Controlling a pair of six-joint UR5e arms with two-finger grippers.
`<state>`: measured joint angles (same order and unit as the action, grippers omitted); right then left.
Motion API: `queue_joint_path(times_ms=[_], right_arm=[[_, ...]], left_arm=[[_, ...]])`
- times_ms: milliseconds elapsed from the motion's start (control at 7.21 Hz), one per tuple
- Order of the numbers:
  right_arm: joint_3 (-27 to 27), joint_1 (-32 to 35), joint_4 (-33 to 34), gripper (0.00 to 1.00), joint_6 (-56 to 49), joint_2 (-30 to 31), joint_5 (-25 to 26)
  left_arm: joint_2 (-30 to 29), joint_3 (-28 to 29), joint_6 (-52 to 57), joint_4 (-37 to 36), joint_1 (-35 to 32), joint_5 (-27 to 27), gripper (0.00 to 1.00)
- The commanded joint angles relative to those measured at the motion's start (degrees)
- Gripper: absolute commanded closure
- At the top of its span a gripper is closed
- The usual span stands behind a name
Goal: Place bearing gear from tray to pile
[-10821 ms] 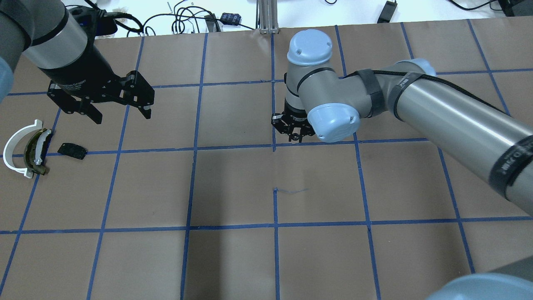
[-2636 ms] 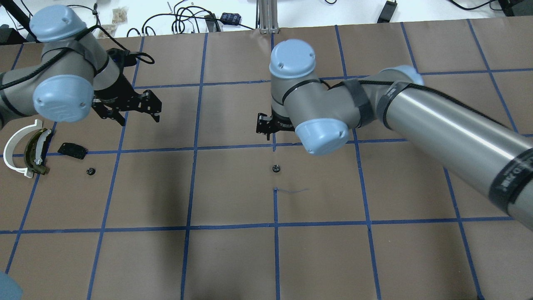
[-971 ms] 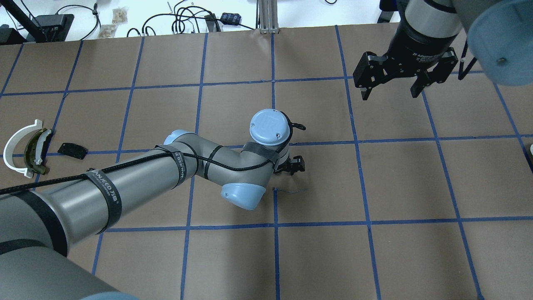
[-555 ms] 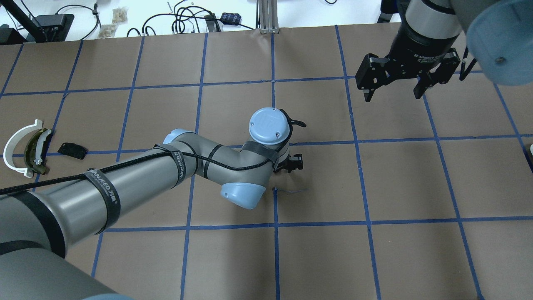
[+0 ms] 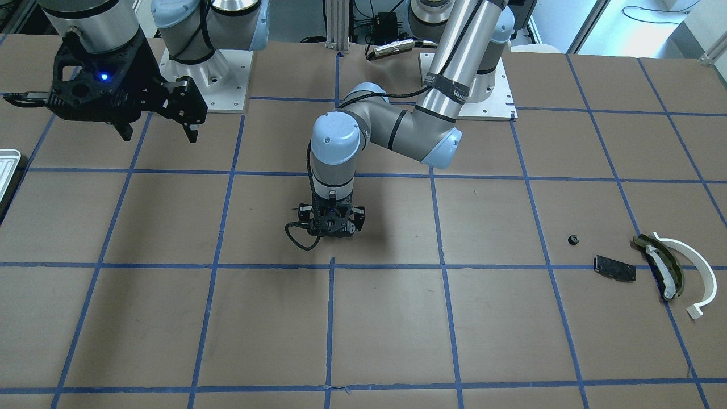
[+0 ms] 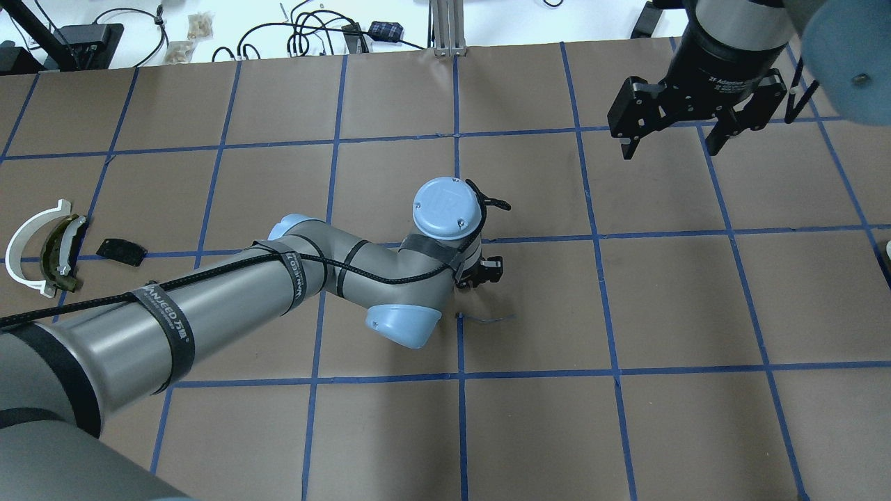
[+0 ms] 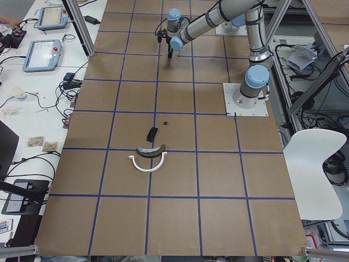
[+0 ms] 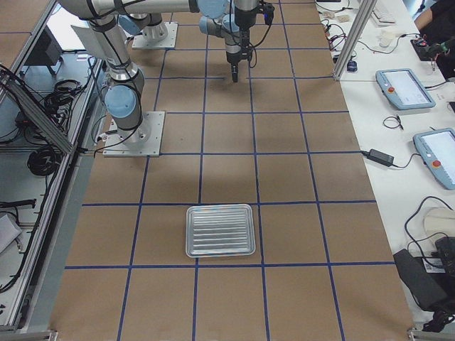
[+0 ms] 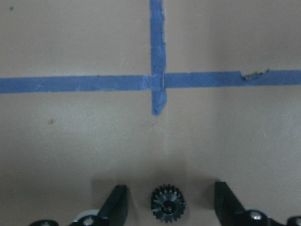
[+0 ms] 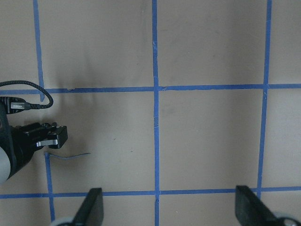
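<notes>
A small black bearing gear (image 9: 168, 203) lies on the brown paper at the table's centre. My left gripper (image 9: 170, 198) is open and points straight down over it, with one finger on each side and neither touching; it also shows in the overhead view (image 6: 480, 273) and the front view (image 5: 332, 224). My right gripper (image 6: 686, 136) is open and empty, high over the far right. The pile is a white arc (image 5: 696, 272), an olive-black curved piece (image 5: 661, 267) and a black plate (image 5: 614, 268), with another small gear (image 5: 573, 239) beside them. The white ridged tray (image 8: 219, 230) looks empty.
The brown paper carries a blue tape grid, with a tape crossing (image 9: 157, 82) just ahead of the left fingers. A black cable (image 5: 295, 238) loops off the left wrist. The left arm (image 6: 209, 306) stretches across the table's left half. Cables and adapters (image 6: 313, 31) lie beyond the far edge.
A gear was left at the centre, and the right arm pulled back to the far right. The left arm reached across over that gear. In the last second the right gripper drifted slightly right.
</notes>
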<state>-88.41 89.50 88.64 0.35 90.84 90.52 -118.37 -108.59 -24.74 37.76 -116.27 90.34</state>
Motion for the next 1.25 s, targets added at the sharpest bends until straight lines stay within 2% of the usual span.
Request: queue_joint_path(times_ms=[0, 277, 555, 694, 832, 1110], right_arm=[[-0.1, -0.5, 0.1, 0.00, 0.2, 0.3, -0.1], [-0.1, -0.4, 0.4, 0.00, 0.1, -0.1, -0.8], [-0.1, -0.4, 1.0, 0.00, 0.0, -0.1, -0.9], [-0.1, -0.4, 1.4, 0.00, 0.0, -0.3, -1.1], [0.3, -0.3, 1.1, 0.00, 0.3, -1.1, -1.0], [0.5, 0.0, 1.0, 0.00, 0.4, -1.5, -1.0]], left_arm=[[0.2, 0.0, 0.2, 0.0, 0.3, -0.1, 1.00], [3.0, -0.1, 3.2, 1.5, 2.9, 0.0, 1.00], [10.7, 0.1, 11.6, 10.9, 12.3, 0.1, 1.00], [14.5, 0.0, 23.2, 17.9, 20.3, 0.3, 1.00], [16.8, 0.0, 28.8, 21.3, 30.9, 0.0, 1.00], [16.0, -1.3, 44.1, 21.5, 49.5, -0.6, 1.00]])
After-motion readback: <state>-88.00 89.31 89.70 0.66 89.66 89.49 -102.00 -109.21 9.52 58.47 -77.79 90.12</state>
